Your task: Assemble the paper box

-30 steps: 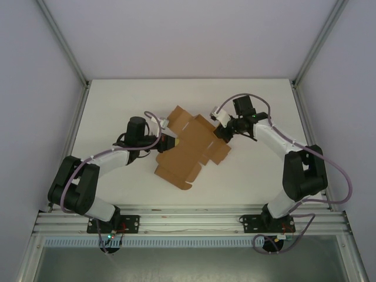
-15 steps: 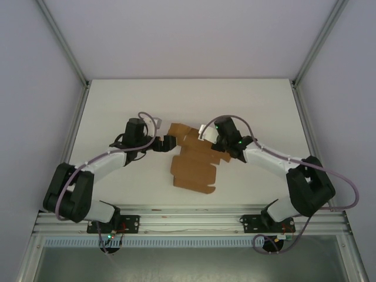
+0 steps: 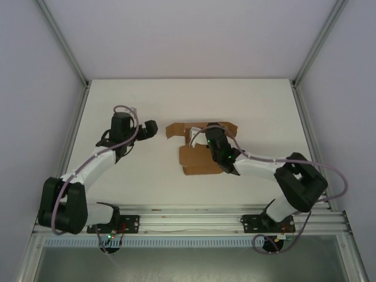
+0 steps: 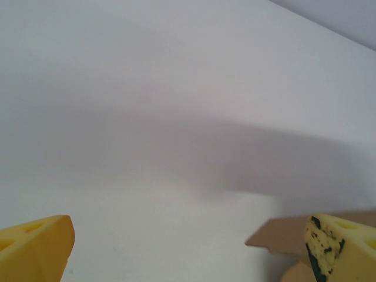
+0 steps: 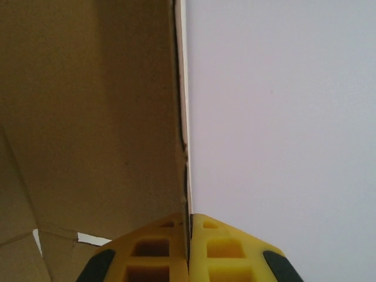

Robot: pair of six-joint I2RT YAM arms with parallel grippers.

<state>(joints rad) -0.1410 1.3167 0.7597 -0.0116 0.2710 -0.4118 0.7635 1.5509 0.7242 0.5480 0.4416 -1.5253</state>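
Paper box (image 3: pixel 192 158) lying partly folded mid-table (image 3: pixel 264 106). Right gripper (image 5: pixel 189 220) pinching tight on one cardboard edge. Left gripper (image 3: pixel 148 129) hanging with fingers spread wide, left of the box, not touching it

I record one white table (image 3: pixel 117 100), matte and unmarked. A single item lies on it: the brown paper box (image 3: pixel 194 160), partly folded, with flaps spread along its far side. White table surface extends on every side of the box, with the widest stretch to its left.
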